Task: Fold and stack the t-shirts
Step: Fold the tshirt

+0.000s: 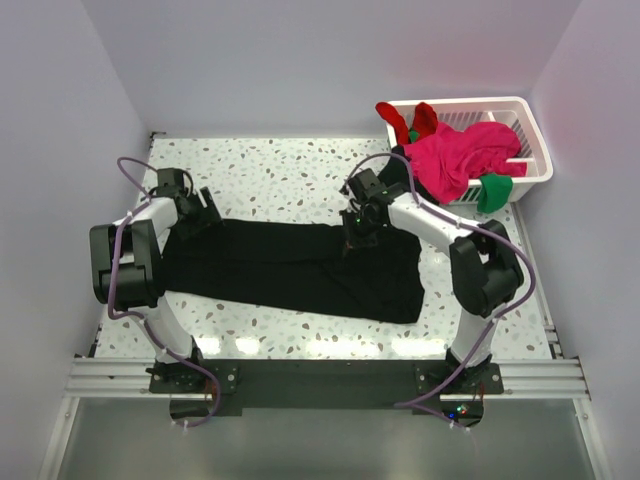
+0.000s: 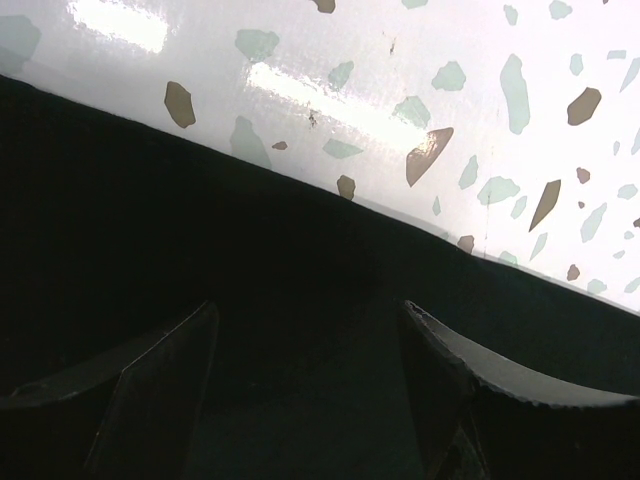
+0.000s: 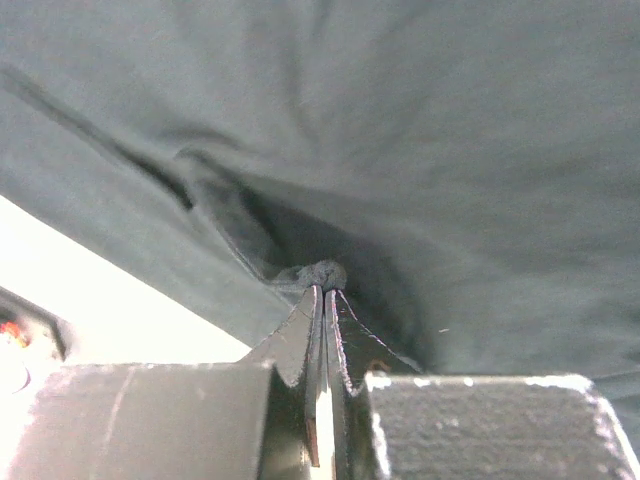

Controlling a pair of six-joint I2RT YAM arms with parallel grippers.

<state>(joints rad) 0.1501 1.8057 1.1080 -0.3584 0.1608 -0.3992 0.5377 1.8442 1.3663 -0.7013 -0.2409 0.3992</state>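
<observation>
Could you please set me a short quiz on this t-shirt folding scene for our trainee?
1. True or false: the right gripper is shut on a pinch of the black t-shirt.
2. Fill in the missing word: the left gripper hangs over the black t-shirt with its jaws ____.
3. Where is the pink shirt? A: in the white basket, spilling over its edge. B: spread flat on the black t-shirt. C: held in the left gripper.

Key: 1 true; 2 open; 3 A.
</observation>
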